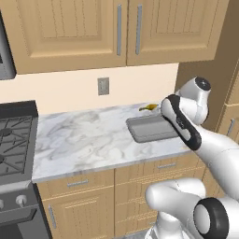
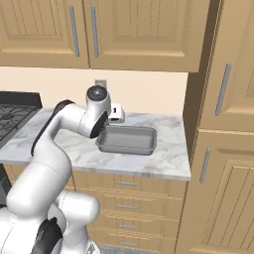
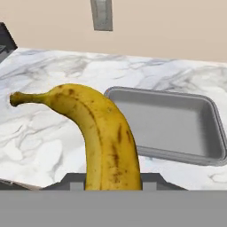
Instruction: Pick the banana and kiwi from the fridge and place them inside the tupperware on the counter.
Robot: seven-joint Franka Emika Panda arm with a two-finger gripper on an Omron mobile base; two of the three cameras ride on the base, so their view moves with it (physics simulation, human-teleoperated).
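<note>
My gripper (image 3: 113, 181) is shut on the banana (image 3: 99, 133), a yellow fruit with brown speckles whose stem points up and left in the hand view. The grey tupperware (image 3: 170, 124) lies empty on the marbled counter (image 3: 40, 133), just ahead and to the right of the banana. From the left base view the banana's tip (image 1: 149, 107) pokes out behind the forearm, above the back edge of the tupperware (image 1: 149, 129). The hand (image 2: 116, 114) hovers short of the near left side of the tupperware (image 2: 127, 140). The kiwi is out of view. No open fridge is in view.
A black stove (image 1: 14, 140) borders the counter on the left. Tan wall cupboards (image 1: 121, 28) hang above, with a wall outlet (image 1: 103, 86) below them. A tall tan panelled unit (image 2: 223, 149) closes off the counter's right end. Drawers (image 2: 127, 183) sit under the worktop.
</note>
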